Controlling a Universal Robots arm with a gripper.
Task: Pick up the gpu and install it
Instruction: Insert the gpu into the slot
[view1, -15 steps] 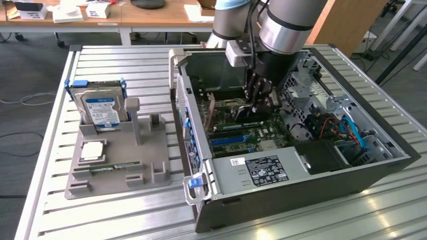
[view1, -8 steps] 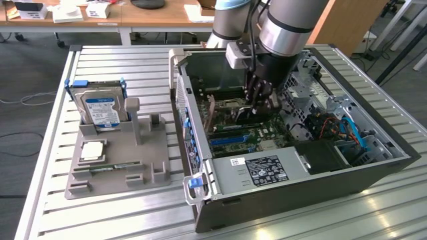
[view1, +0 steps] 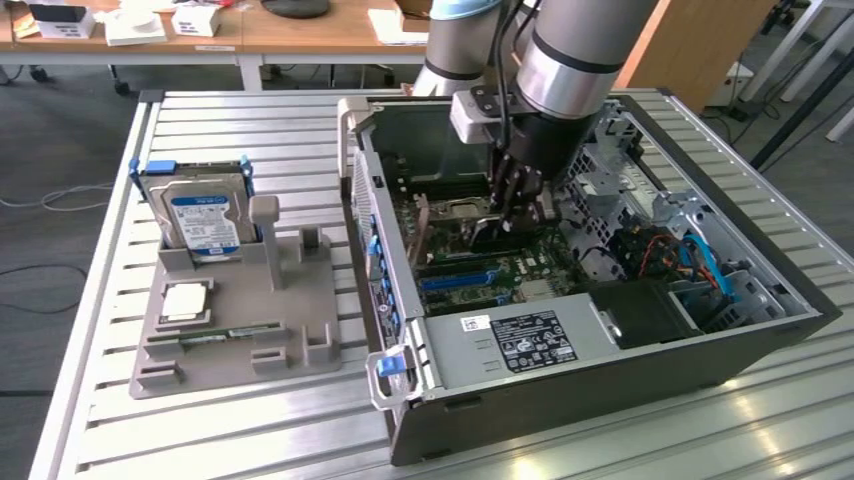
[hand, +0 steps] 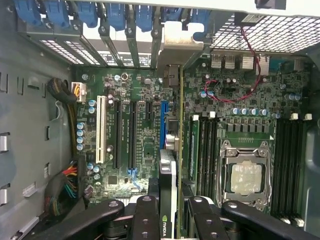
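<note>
Slatted metal table (view1: 227, 440) carries an open computer case (view1: 587, 400). Inside it, the tool (view1: 518, 210) is clenched on the gpu (hand: 168, 170), which stands on edge over the motherboard (hand: 145, 130) slots. The card looks light, stiff and fragile, so gripping its flat faces clear of the connector edge seems safest.

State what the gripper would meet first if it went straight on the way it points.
Probably the blue slot on the green motherboard, touched first by the thin dark gpu card clamped in the gripper; depth is unclear.
</note>
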